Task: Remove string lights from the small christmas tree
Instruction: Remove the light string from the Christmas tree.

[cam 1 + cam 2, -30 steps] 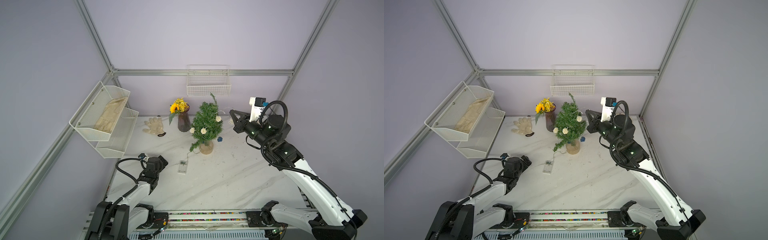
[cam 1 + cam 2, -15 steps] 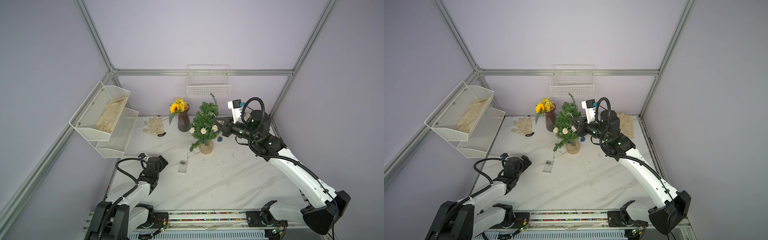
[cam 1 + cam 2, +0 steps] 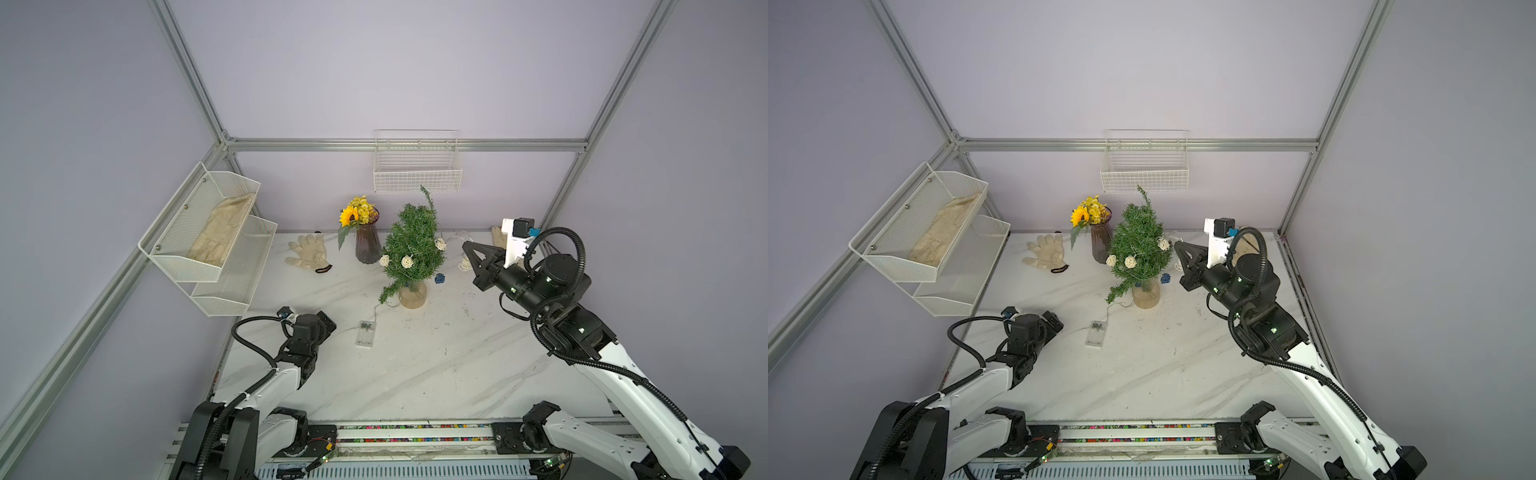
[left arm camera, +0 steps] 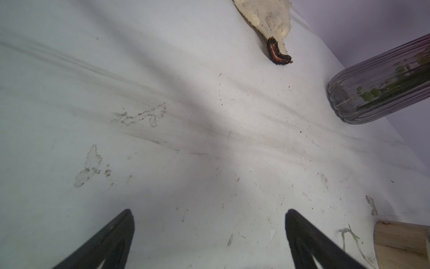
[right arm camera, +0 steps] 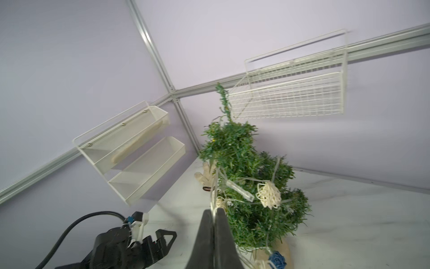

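Because the right gripper [image 5: 213, 210] pinches the string lights [image 3: 407, 262], draped around the tree [image 3: 413, 241] mid-frame, pull slowly outward lest the tree tip; left gripper [image 4: 209, 212] gapes wide, empty.

walls: lilac panels [image 3: 415, 62] are enclosing left, far, right | frame: aluminium rails [image 3: 407, 144] are running along corners | floor: white marbled tabletop [image 3: 436, 374] is lying flat | far: wire basket [image 3: 417, 178] is hanging | left: two-tier mesh shelf [image 3: 183, 266] is hanging
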